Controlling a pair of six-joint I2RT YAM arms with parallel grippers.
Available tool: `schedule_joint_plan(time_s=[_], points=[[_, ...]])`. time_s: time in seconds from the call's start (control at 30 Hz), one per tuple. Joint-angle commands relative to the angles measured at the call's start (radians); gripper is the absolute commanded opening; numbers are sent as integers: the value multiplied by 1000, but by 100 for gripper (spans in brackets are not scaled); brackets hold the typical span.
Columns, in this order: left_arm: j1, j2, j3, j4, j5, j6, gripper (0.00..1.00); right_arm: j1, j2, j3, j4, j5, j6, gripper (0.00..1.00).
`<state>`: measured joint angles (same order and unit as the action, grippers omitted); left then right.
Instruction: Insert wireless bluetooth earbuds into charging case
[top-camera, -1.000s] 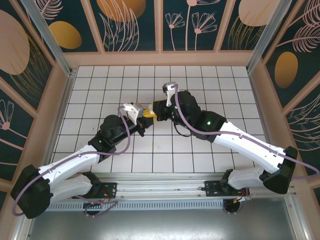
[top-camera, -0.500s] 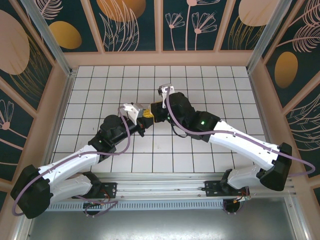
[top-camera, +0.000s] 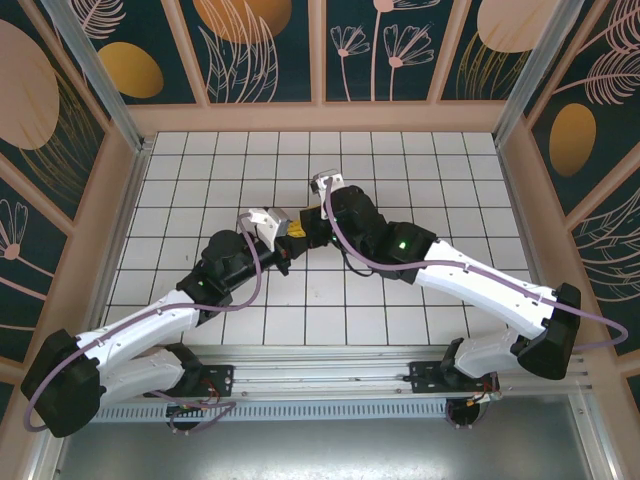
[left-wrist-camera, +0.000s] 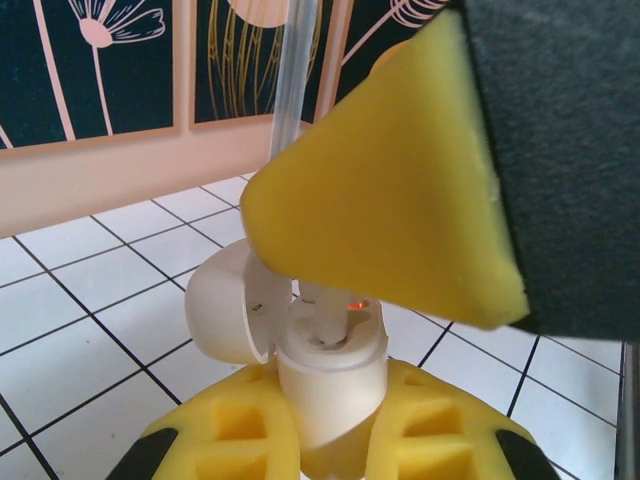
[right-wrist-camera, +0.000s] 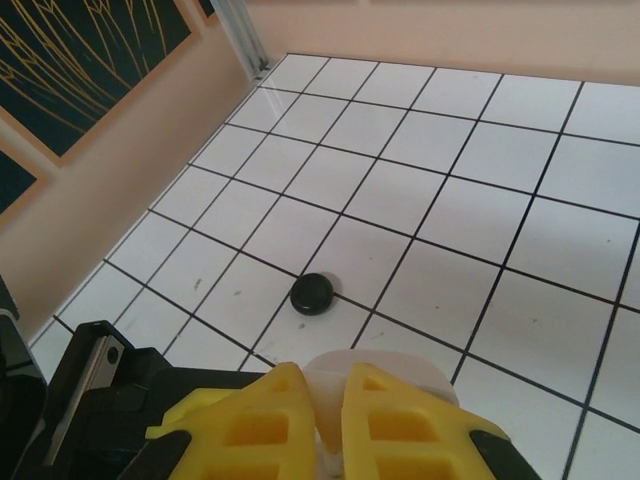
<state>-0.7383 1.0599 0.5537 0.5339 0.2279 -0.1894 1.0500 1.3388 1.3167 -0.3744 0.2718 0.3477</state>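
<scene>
With open tiled floor all round and walls well apart, our left gripper clamps the open white charging case, while our right gripper pinches a white earbud inside.

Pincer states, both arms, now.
Left pincer: closed on the white round plastic charging case, lid open.
Right pincer: closed on a small white stemmed earbud at the case.

Worktop: white tiles, dark grid lines. Walls: dark teal panels, peach-and-gold plant line art. Charging case white. Jaws yellow. Small round puck on a tile: black.
</scene>
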Motion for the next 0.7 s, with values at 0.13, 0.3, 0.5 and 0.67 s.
schedule_joint_plan(time_s=[0.13, 0.3, 0.5, 0.67], points=[[2, -21, 25, 43, -4, -15, 0, 8, 15, 58, -90, 23, -30, 10], [1, -23, 23, 42, -6, -11, 0, 9, 36, 72, -121, 6, -38, 9], [1, -24, 26, 40, -7, -10, 0, 9, 63, 83, -145, -26, -23, 12], [2, -26, 27, 38, -8, -8, 0, 7, 69, 102, -165, -19, 4, 22]])
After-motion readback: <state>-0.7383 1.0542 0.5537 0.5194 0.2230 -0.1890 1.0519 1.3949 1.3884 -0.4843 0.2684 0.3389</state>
